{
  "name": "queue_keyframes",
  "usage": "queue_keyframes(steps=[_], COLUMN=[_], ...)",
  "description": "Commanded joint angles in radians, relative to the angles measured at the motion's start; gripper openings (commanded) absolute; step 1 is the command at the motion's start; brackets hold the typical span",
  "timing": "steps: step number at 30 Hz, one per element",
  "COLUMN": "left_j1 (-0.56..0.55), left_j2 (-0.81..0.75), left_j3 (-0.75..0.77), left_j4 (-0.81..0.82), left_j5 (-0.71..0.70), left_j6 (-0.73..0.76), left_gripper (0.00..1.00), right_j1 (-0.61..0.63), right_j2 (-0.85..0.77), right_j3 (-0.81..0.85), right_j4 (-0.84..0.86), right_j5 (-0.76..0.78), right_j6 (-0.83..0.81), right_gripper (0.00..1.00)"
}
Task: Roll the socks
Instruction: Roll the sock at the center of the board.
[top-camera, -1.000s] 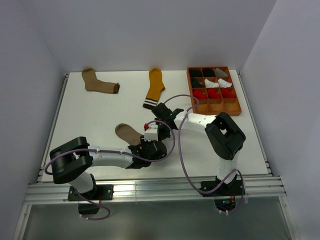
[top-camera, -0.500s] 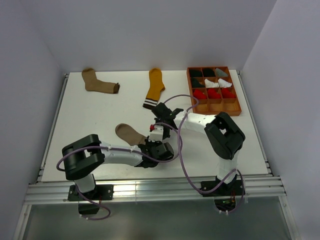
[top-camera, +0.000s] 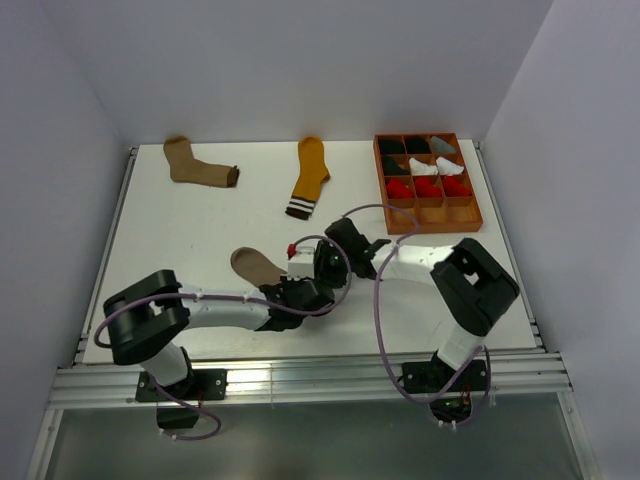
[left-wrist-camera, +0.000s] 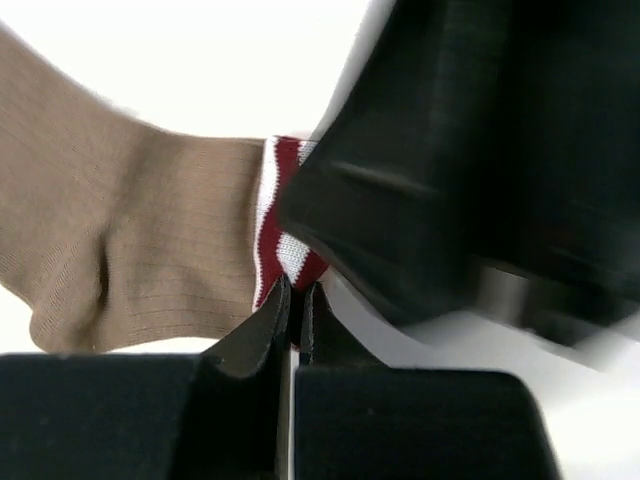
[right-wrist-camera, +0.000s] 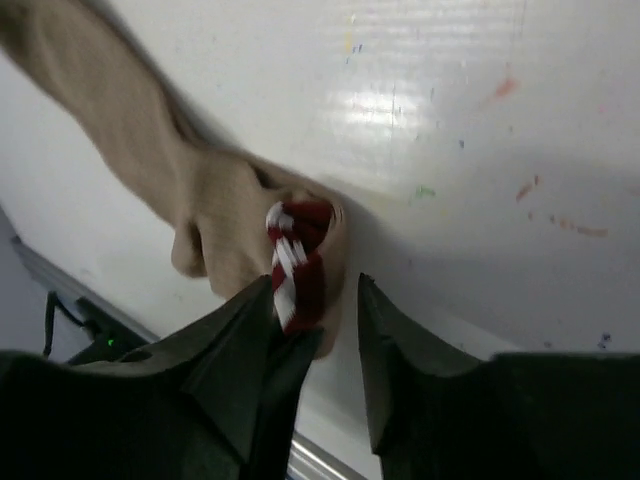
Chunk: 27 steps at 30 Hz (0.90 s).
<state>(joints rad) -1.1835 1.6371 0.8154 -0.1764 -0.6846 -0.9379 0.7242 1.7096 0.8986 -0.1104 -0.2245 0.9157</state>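
Where the top camera looks down: three socks lie on the desk (top-camera: 180, 230). The light brown sock (top-camera: 252, 266) is at the near middle, and both my arms meet at its right end.
Far side: the tan sock (top-camera: 195, 166) lies flat at the far left and the mustard sock (top-camera: 309, 176) lies flat at the far centre, both well apart from me. The orange tray (top-camera: 440, 227) at the far right holds rolled bundles.
Left wrist view: my left jaws are together, pinching the edge of the red-white cuff (left-wrist-camera: 272, 225) as far as I can tell. The sock's foot spreads flat to the left. The dark blurred bulk on the right is, I judge, my right arm.
Right wrist view: my right jaws stand apart. The cuff is bunched into a small lump against one finger, not clamped.
Progress: I judge the roll barely begun, since only the cuff is gathered and the foot lies unrolled.
Left to do: finish this sock, then roll the two flat ones.
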Motion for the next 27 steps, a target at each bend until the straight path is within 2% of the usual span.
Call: queue_keyframes(steps=[1, 3, 4, 11, 21, 27], left_j1=[0.057, 0.114, 0.136, 0.321, 0.461, 0.505], left_j2=[-0.095, -0.175, -0.198, -0.312, -0.26, -0.192], left_j3=[-0.113, -0.201, -0.232, -0.427, -0.588, -0.633], left_j4=[0.13, 0.255, 0.296, 0.589, 0.882, 0.985], left_j5=[0.25, 0.378, 0.42, 0.715, 0.919, 0.955], left_j6=[-0.001, -0.021, -0.03, -0.166, -0.325, -0.392], left_gripper=[0.0, 0.0, 0.0, 0.0, 0.0, 0.0], right_j1=[-0.038, -0.051, -0.054, -0.052, -0.031, -0.028], right_j2=[-0.131, -0.175, -0.185, -0.153, -0.007, 0.039], right_j3=[-0.107, -0.18, -0.202, -0.319, -0.346, -0.357], right_j4=[0.279, 0.349, 0.403, 0.632, 0.794, 0.841], right_j5=[-0.044, -0.041, -0.038, -0.107, -0.159, -0.177], right_j6=[0.075, 0.087, 0.089, 0.117, 0.138, 0.138], right_gripper=[0.53, 0.62, 0.64, 0.64, 0.61, 0.57])
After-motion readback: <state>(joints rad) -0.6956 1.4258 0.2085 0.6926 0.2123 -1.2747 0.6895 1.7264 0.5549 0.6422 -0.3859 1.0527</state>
